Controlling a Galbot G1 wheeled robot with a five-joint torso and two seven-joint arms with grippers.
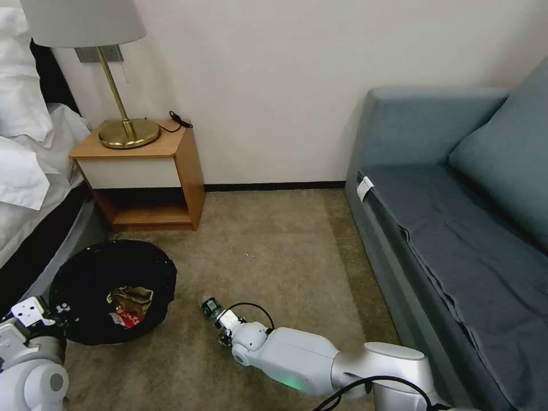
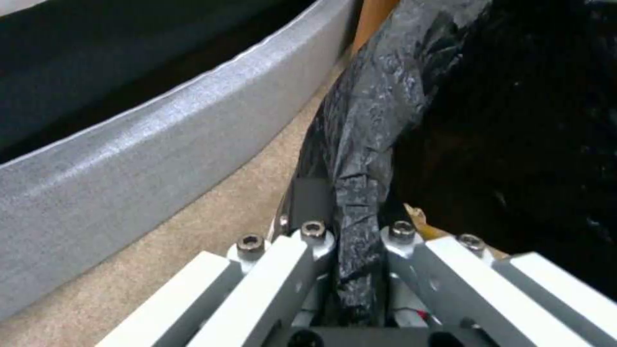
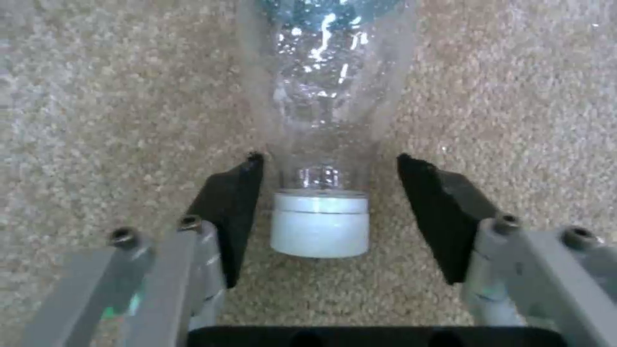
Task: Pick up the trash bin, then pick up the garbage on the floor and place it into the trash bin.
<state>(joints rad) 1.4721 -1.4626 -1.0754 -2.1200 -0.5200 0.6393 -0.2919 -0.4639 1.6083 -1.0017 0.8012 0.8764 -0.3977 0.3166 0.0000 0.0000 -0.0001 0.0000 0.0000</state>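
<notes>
- Bottle [image 3: 321,144] dead ahead of the right gripper [image 3: 325,193], twelve o'clock: white cap [image 3: 319,224] nearest, body running straight away, long axis in line with the approach.
- Fingers [image 3: 234,202] spread wide, flanking the neck, not yet touching, so it seems.
- Out at ten o'clock, the trash bin [image 1: 85,274], its black bag pinched by the left gripper [image 2: 350,231]; wrappers [image 1: 128,305] inside.

One trash bin [image 1: 85,285] with a black liner, holding two pieces of garbage: one crumpled brown paper bag [image 1: 132,295] and one red-and-white wrapper [image 1: 127,318]. One clear bottle [image 1: 210,305] with one white cap [image 3: 319,224], on the carpet. One nightstand [image 1: 145,171], one brass lamp [image 1: 114,74], one grey-blue sofa [image 1: 456,217], one bed [image 1: 28,171], two end effectors: left [image 2: 347,241], right [image 3: 321,193].
</notes>
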